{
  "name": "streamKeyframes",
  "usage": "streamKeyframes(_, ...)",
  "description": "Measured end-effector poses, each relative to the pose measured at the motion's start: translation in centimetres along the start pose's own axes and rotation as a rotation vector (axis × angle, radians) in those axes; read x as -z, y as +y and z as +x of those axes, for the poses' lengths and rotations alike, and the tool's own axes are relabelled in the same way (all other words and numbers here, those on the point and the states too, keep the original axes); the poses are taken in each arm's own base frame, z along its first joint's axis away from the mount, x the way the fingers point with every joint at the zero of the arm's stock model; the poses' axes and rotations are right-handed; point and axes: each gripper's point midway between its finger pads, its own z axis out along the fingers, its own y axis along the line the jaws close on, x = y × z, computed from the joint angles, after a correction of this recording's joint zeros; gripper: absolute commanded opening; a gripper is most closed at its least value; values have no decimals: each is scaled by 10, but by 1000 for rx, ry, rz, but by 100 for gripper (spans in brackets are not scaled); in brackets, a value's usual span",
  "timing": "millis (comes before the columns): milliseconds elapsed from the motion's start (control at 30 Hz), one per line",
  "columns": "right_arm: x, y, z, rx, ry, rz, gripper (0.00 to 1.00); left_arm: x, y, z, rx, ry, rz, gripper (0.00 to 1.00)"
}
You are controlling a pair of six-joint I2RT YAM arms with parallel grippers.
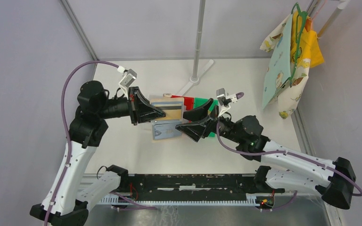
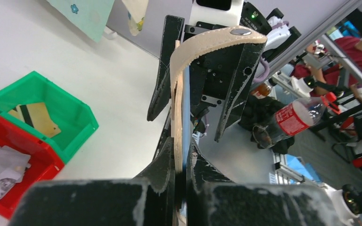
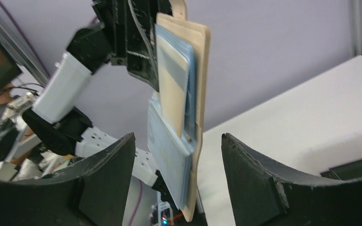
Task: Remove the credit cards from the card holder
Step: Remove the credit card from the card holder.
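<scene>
The left hand is clenched on the card holder, held off the surface. The right hand is released, with a finger on either side of the holder's lower edge, neither touching it. The green bin holds a gold card; the red bin holds silvery cards. Top view: both bins are largely hidden behind the hands. The pocket contents are a gold card and a silvery card.

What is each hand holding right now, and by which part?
The left hand clamps the card holder by one edge; the right hand stands open around it, holding nothing.
</scene>
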Motion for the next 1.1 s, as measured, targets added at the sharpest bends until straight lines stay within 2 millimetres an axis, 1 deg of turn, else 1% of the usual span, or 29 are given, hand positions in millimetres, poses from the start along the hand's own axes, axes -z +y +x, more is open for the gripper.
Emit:
streamKeyframes(100,-7,9,-9,-38,-48,-54,66,-2,-1,-2,47,-14,9,2)
streamKeyframes(167,-10,14,-10,-57,-59,-83,60,-2,-2,-2,76,-17,11,2)
streamKeyframes(267,-12,18,-11,-74,-62,-109,42,-2,-4,-3,99,-22,15,2)
streamKeyframes(300,-13,20,-11,-78,-62,-115,32,-2,-5,-3,100,-24,17,2)
streamKeyframes(367,-14,21,-13,-80,-62,-122,17,0,-9,-4,96,-28,25,2)
streamKeyframes(433,-15,22,-15,-80,-64,-123,7,1,-12,-4,95,-31,30,4)
streamKeyframes(500,-16,21,-15,-81,-56,-118,0,2,-14,-3,90,-31,36,9)
streamKeyframes(567,-18,21,-15,-73,-38,-114,0,3,-16,-2,90,-29,37,19)
streamKeyframes(600,-18,21,-14,-65,-28,-113,0,3,-16,-1,89,-29,35,27)
streamKeyframes(633,-19,21,-14,-53,-9,-107,0,4,-14,-1,89,-27,31,32)
streamKeyframes(667,-20,22,-15,-39,7,-108,0,4,-14,2,90,-19,29,36)
streamKeyframes(800,-22,26,-13,38,94,-112,0,5,-13,18,118,48,37,38)
streamKeyframes(967,-17,25,2,105,213,-122,0,5,-7,37,144,131,66,38)
streamKeyframes(1067,-16,25,7,138,269,-128,0,5,-7,47,164,176,94,38)
streamKeyframes(1100,-15,25,7,148,285,-129,0,6,-8,49,167,189,107,36)
